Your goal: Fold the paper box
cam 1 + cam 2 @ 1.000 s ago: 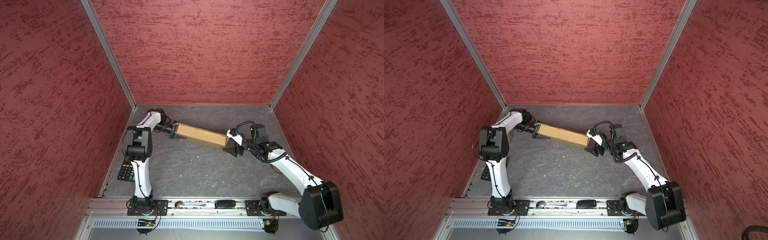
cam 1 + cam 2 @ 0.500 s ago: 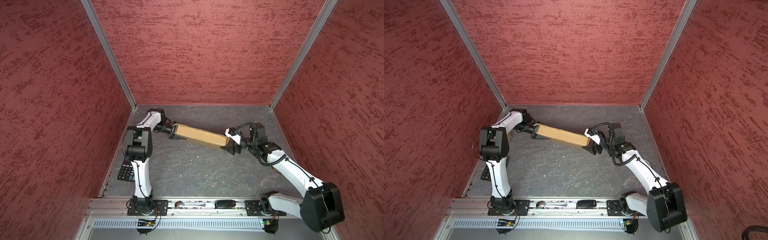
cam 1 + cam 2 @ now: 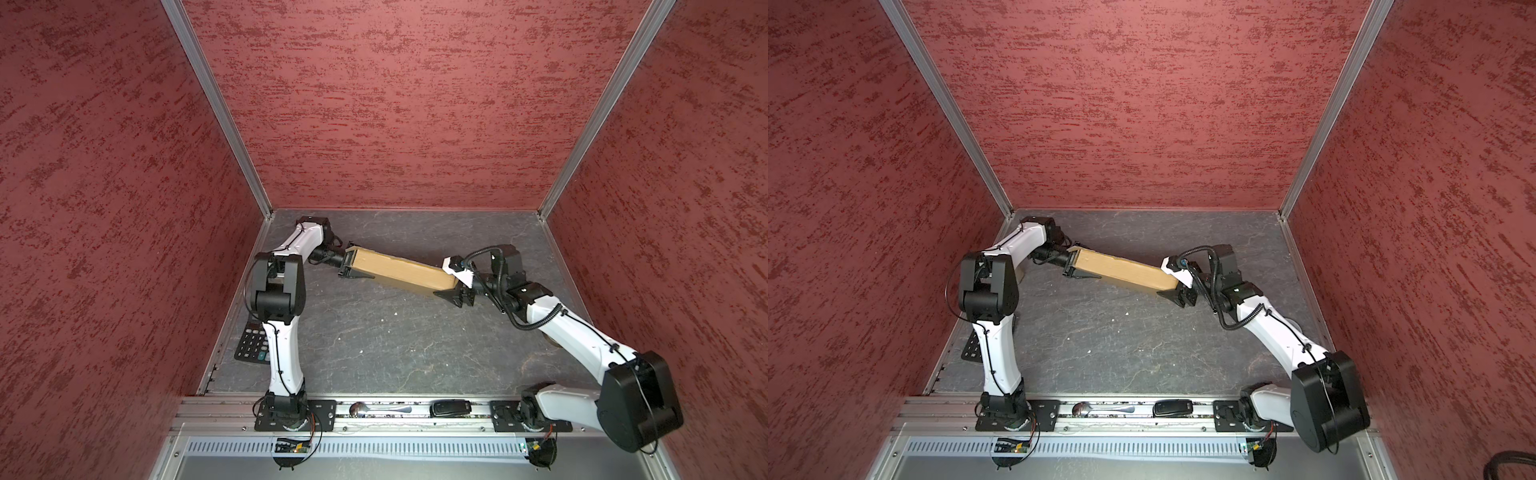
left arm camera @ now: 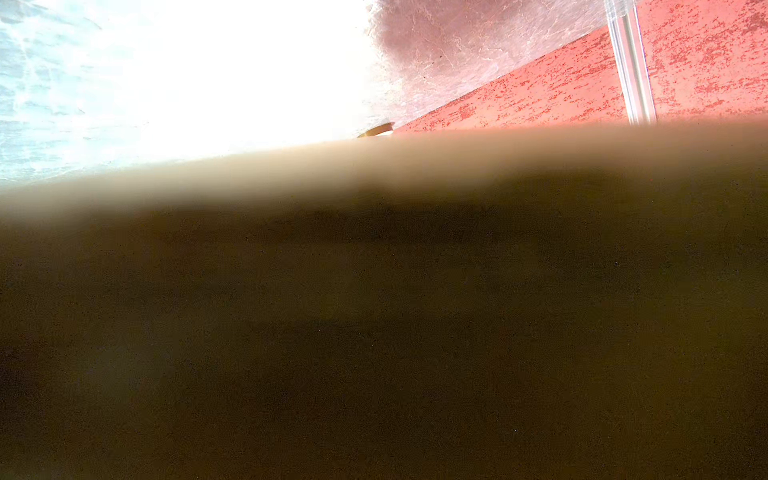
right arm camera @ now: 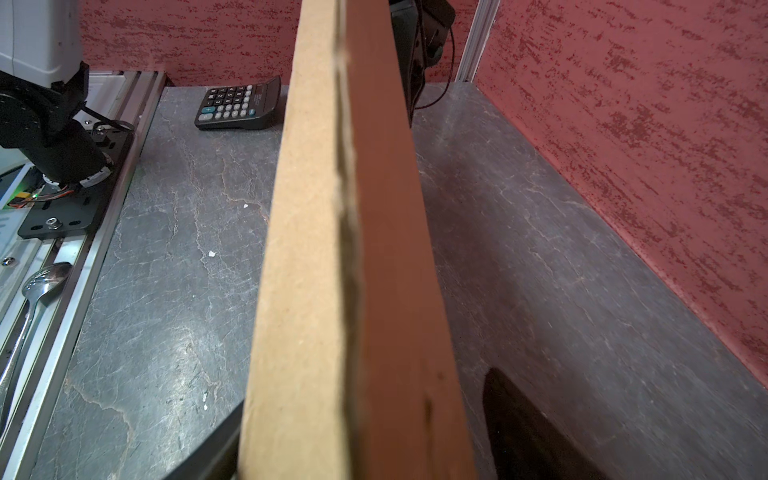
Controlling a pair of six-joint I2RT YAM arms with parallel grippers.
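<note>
Paper box point(image 3: 399, 270): plain tan corrugated cardboard folded into a long, slim slab. It is held up off the table, slanting from far left to nearer right across the tabletop's point(image 3: 395, 345) far half.
Left claw point(image 3: 353, 262): pinches the box's left end, with black fingers on both faces.
Right claw point(image 3: 446, 281): spread around the box's right end, not clamped.
Right wrist view: the box point(image 5: 332, 249) shows a pale matte face, a rough layered edge and a darker shaded face. One dark finger point(image 5: 528, 436) stands just clear of the shaded face.
Left wrist view: blurred brown cardboard point(image 4: 374, 311) fills most of it, so the claw is hidden there.
Tabletop: dark grey and stone-like, with pale veins.
Walls point(image 3: 395, 104): red rough-textured panels in aluminium frames.
Calculator point(image 3: 251, 345): black, at the left edge, half hidden by the left arm in both top views. Its keys show most clearly in the right wrist view point(image 5: 237, 104).
Spoon point(image 3: 380, 409): shiny metal, lying in the near rail.
</note>
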